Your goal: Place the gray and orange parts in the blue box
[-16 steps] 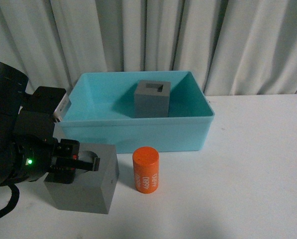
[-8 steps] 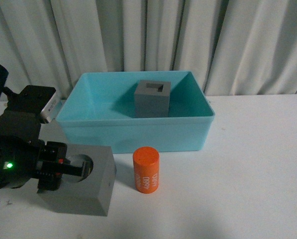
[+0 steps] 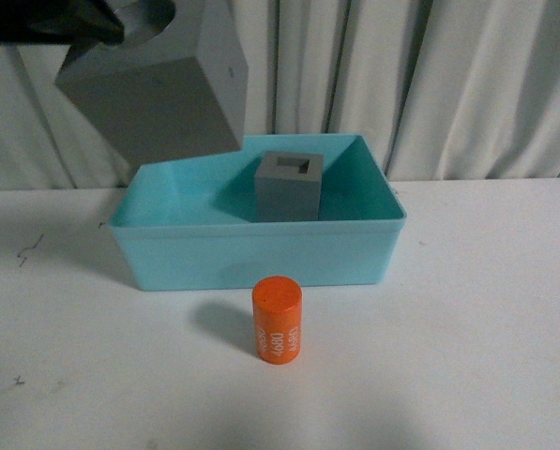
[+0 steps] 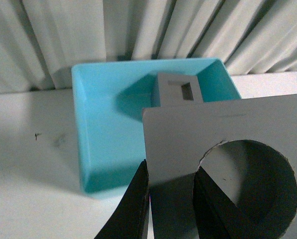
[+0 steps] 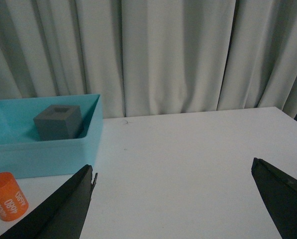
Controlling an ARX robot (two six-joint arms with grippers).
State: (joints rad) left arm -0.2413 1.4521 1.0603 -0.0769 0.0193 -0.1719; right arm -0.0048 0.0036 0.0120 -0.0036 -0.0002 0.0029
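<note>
**A:** How many gray cubes?

**B:** Two. The cube with the square hole (image 3: 287,187) sits inside the blue box (image 3: 251,253), toward its far side. The cube with the round hole (image 3: 158,94) hangs tilted in the air, above the box's far left corner.

**A:** What holds it up?

**B:** The left gripper (image 4: 171,169). Its jaws are clamped on one wall of the cube, with one jaw inside the hole.

**A:** And orange cylinders?

**B:** Just one orange cylinder (image 3: 277,319), upright on the table (image 3: 467,328), just near of the box's front wall.

**A:** The right gripper (image 5: 173,167)?

**B:** Spread wide, holding nothing.
</note>
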